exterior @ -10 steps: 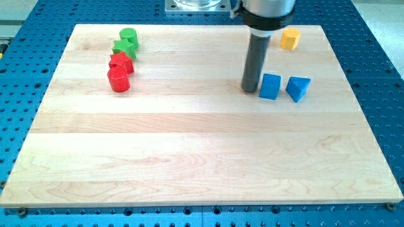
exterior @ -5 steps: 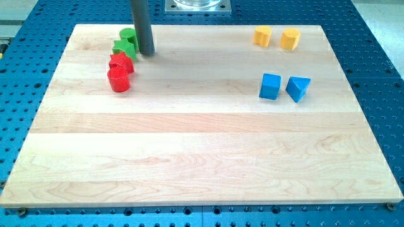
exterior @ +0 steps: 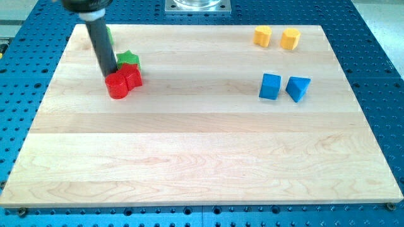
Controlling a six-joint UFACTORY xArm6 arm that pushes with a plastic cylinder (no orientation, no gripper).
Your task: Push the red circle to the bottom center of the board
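The red circle (exterior: 117,86) lies at the board's upper left, touching a red star-like block (exterior: 132,75) on its right. My tip (exterior: 110,74) stands at the red circle's upper edge, touching or nearly touching it. A green star-like block (exterior: 128,59) sits just above the red star. Another green block (exterior: 107,33) is mostly hidden behind the rod near the board's top edge.
Two yellow blocks (exterior: 262,35) (exterior: 290,38) lie at the top right. A blue cube (exterior: 270,86) and a blue triangular block (exterior: 298,87) lie at the right. The wooden board (exterior: 202,164) rests on a blue perforated table.
The rod went from the blue cube's left across to the green blocks, then left and down to the red circle. The red and green stars shifted right and down; a green block moved up-left.
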